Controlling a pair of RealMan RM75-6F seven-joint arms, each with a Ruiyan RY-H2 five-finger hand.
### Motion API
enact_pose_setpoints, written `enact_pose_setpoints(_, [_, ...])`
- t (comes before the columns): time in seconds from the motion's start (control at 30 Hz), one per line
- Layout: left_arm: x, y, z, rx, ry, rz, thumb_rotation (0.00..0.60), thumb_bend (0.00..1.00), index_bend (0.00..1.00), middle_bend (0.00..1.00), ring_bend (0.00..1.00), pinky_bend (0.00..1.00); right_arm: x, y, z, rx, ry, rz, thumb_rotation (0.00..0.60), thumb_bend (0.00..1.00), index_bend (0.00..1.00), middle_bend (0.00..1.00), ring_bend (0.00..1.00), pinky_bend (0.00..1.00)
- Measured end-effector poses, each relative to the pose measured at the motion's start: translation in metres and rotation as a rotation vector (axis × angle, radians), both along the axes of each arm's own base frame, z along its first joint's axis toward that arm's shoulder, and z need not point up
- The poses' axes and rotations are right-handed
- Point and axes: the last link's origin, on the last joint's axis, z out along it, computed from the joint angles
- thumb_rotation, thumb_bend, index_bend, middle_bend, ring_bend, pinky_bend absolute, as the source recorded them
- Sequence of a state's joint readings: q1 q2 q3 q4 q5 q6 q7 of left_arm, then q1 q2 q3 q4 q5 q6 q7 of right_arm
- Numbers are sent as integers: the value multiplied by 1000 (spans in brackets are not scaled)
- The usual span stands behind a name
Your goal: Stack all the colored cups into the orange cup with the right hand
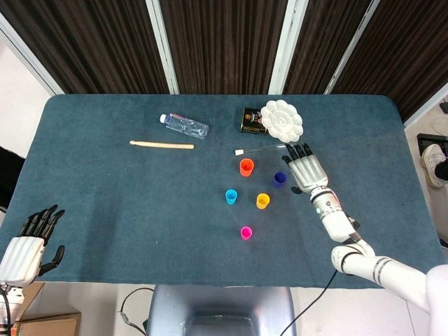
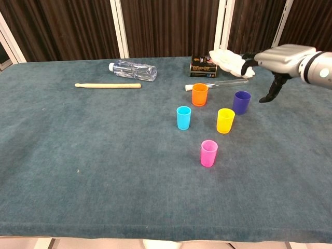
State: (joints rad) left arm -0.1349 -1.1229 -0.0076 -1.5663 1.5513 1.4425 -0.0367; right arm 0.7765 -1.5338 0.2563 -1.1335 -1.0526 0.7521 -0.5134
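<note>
— Nearest to the purple cup (image 1: 280,178)? Right hand (image 1: 306,170), just beside it on the side away from the orange cup (image 1: 246,167). Left hand (image 1: 28,243) well apart, down at the near-left corner of the bench (image 1: 105,210), fingers loosely spread, holding nothing.

— And from the right hand, which way to the cup?

— Toward the orange cup, and lower: in the chest view, right hand (image 2: 282,56) above bench level, purple cup (image 2: 241,102) below and just to the orange-cup side of it. Not touching.

— Cup's axis?

— Upright, mouth up, same as the orange cup (image 2: 199,94) it must go into. Standing right of the orange cup, near but apart. Yellow cup (image 1: 262,201) nearer the front edge than the orange one, blue cup (image 1: 231,197) to its front-left, pink cup (image 1: 246,232) furthest toward the front. All separate, none nested yet.

— Pose of the right hand?

— Palm down, back of the hand up, fingers extended toward the white palette (image 1: 282,120) behind the orange cup; thumb hanging down below the palm. Spread and empty, gripping nothing.

— So the coming move?

— Probably down and a short way toward the orange cup, thumb and fingers on either side of the purple cup's wall. Risk, by judgement: knocking the light cup over, or brushing the clear tube (image 1: 264,148) lying just behind the orange cup.
</note>
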Motion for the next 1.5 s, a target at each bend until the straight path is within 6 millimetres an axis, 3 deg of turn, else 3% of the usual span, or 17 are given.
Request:
enact_pose_setpoints(0.47, [-2, -1, 4, 8, -5, 5, 600, 459, 0, 0, 0, 95, 7, -12, -39, 50, 6, -40, 600, 436, 457, 0, 0, 0])
enact_pose_setpoints(0.57, [-2, -1, 5, 10, -7, 3, 600, 459, 0, 0, 0, 95, 9, -12, -42, 57, -8, -45, 600, 441, 472, 0, 0, 0])
enact_pose_setpoints(0.77, [-2, -2, 5, 9, -7, 5, 600, 459, 0, 0, 0, 95, 10, -14, -40, 30, -15, -36, 600, 464, 595, 0, 0, 0])
enact_pose_setpoints(0.93, [-2, -2, 6, 10, -9, 5, 600, 458, 0, 0, 0, 95, 15, -12, -33, 10, -27, -18, 600, 465, 614, 8, 0, 0])
enact_pose_setpoints(1.07, [-2, -2, 6, 13, -12, 4, 600, 458, 0, 0, 0, 95, 28, -10, -27, -14, -61, 9, 600, 466, 609, 10, 0, 0])
enact_pose_setpoints(1.23, [-3, 0, 6, 13, -12, 9, 600, 459, 0, 0, 0, 95, 59, -17, -18, -92, -127, 69, 600, 465, 605, 15, 0, 0])
enact_pose_setpoints(1.37, [-4, 1, 6, 11, -11, 19, 600, 458, 0, 0, 0, 95, 86, -23, -25, -122, -164, 93, 600, 466, 605, 25, 0, 0])
enact_pose_setpoints(1.5, [-5, 2, 7, 10, -10, 29, 600, 459, 0, 0, 0, 95, 101, -29, -38, -131, -165, 92, 600, 465, 605, 27, 0, 0])
